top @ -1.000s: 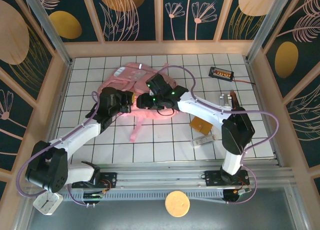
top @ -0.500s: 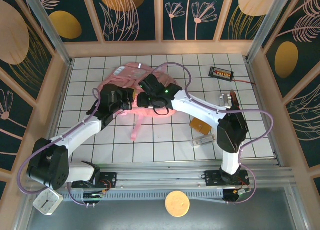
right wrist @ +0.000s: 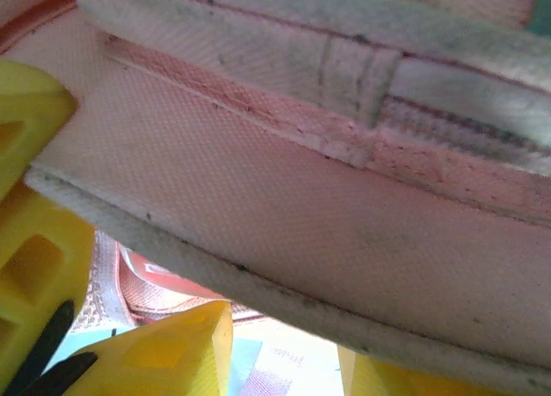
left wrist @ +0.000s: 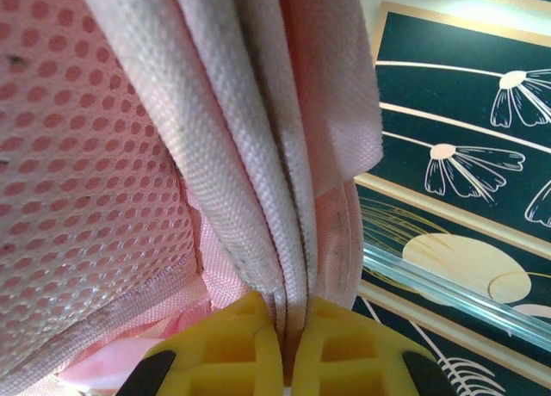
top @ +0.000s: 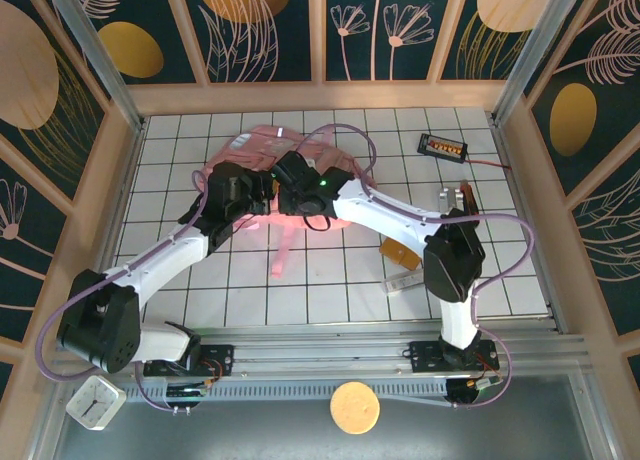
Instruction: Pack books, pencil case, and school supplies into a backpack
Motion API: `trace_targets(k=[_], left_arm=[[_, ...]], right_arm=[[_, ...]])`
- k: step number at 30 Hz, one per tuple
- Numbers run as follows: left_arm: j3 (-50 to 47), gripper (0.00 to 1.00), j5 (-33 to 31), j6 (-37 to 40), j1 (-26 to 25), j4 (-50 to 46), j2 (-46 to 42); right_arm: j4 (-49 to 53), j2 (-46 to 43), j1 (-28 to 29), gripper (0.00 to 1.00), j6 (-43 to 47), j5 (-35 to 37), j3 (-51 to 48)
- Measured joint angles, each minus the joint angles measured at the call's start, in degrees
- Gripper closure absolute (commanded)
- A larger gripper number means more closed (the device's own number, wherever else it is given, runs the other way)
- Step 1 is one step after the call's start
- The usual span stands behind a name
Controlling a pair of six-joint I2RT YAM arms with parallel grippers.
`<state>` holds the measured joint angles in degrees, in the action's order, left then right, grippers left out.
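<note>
pinching a fold of the pink backpack (left wrist: pixel 103 155) tight in left gripper (left wrist: pixel 286 317). straddling a backpack edge band with right gripper (top: pixel 284 172); clamped or loose, cannot tell. backpack toward 11 o'clock on table (top: pixel 330 300), orange-brown book (top: pixel 403 249) toward 4.

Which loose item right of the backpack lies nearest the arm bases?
The whitish block; the orange book lies just behind it, the black gadget far back.

Robot test enclosure, gridded white tabletop (top: pixel 330 290), floral wall panels (top: pixel 270 30)
</note>
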<state>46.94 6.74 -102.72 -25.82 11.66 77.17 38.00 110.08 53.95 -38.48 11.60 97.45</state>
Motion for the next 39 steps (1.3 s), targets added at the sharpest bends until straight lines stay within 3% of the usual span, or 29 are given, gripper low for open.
trace_targets(k=[11, 22, 33, 39], left_arm=[[0.0, 1.0, -0.2, -0.5, -0.1, 0.0, 0.0], [-0.9, 1.0, -0.9, -1.1, -0.3, 0.0, -0.7], [-3.1, 1.0, -0.9, -0.8, -0.9, 0.1, -2.0], [-8.1, 1.0, -1.1, 0.6, 0.0, 0.1, -5.6]], right_arm=[[0.2, 0.0, -0.6, 0.7, 0.2, 0.6, 0.0], [0.7, 0.0, -1.7, 1.0, 1.1, 0.4, 0.0], [0.4, -4.0, -2.7, 1.0, 2.6, -4.5, -5.9], [1.5, -11.7, -10.9, 1.0, 4.4, -10.9, -17.6]])
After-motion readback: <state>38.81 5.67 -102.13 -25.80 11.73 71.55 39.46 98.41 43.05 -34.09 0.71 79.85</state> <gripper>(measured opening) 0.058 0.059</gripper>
